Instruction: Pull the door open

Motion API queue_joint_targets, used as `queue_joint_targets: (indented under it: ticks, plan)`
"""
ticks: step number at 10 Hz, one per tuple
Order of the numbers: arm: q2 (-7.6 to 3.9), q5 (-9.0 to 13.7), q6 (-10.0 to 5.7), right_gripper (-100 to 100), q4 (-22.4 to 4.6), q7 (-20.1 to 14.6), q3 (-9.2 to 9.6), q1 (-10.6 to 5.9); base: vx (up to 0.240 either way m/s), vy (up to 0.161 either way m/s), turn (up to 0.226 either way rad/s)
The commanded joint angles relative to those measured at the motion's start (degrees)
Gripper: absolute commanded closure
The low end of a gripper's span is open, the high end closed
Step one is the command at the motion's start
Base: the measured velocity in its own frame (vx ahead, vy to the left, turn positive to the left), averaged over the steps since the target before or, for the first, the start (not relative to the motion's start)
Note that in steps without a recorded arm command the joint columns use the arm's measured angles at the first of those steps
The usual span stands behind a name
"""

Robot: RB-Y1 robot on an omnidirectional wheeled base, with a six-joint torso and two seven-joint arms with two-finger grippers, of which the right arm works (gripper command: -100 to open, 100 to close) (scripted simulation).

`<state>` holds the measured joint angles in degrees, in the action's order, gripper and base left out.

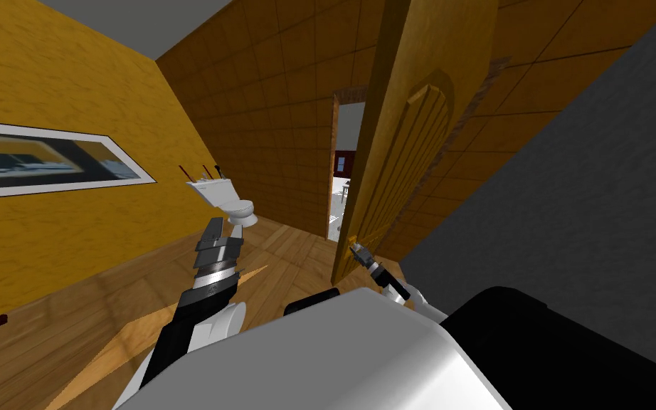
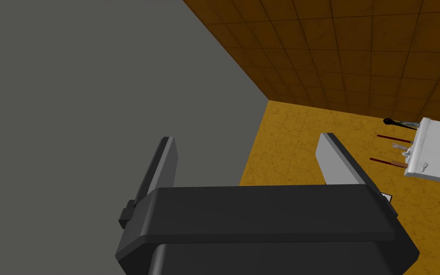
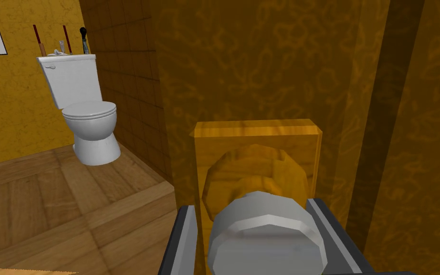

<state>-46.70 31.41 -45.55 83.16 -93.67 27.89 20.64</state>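
- right gripper (image 3: 251, 207) clamped on the grey door knob (image 3: 262, 234), one finger against each side, knob seated deep between them
- knob sits on a wooden backplate (image 3: 257, 138) near the door's free edge
- door (image 1: 405, 142) stands ahead and slightly right of me, already swung off its frame, with the leaf angled into the room
- doorway (image 1: 344, 171) shows through the gap, a lit space beyond
- progress call: grasp done, pull partway, gap looks narrow for the base, so more swing is needed
- left gripper (image 2: 246, 138) spread wide, holding nothing, raised on my left, pointing toward the corner by the toilet (image 1: 237, 206)
- risk: round knob could slip between thin fingers if the pull goes off-arc
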Motion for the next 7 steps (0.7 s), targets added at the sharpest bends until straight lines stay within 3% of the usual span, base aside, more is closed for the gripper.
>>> queue_joint_targets:
  ticks: [1,4,7]
  plan:
    - [-0.40,-0.5,-1.74,100,-0.6,-0.8,1.49,0.53,0.002,-0.006,-0.033]
    - [-5.14,-1.2,-7.90,100,-1.8,-4.1,3.77,2.99,-0.003,-0.009,-0.018]
    - [-9.13,-1.8,-13.55,100,-2.8,-6.7,5.65,5.04,-0.032,-0.015,0.007]
